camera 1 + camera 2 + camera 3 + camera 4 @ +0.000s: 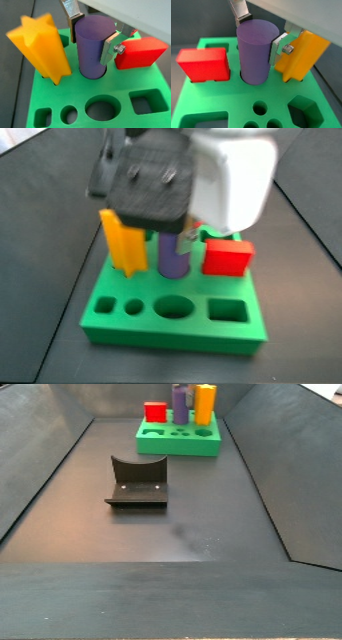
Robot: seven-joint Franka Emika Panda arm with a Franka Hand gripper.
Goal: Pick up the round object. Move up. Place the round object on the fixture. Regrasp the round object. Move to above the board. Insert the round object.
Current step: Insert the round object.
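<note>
Standing upright in a hole of the board [100, 117], the round object [93, 47] is sitting between the yellow star [41, 47] and the red cube [139, 54] in a wrist view. The jaws [93, 31] are flanking its upper part; one silver finger [72, 17] is lying against its side and the opposite finger [111, 46] is lying along the other side. Whether the pads are pressing on it cannot be determined.

Showing the opposite face, a wrist view is presenting the round object [257, 52] seated in the board [211, 107], with the jaws [260, 31] straddling it, the red cube [203, 64] on one side and the yellow star [299, 56] on the other.

Viewing from a side view, the jaws [171, 228] are hanging directly over the board [174, 333], around the round object's upper part.

Viewing from a side view, the board [179, 442] is lying at the far end of the floor [147, 534], and the fixture [138, 481] is standing near the floor's middle, well apart from it.
</note>
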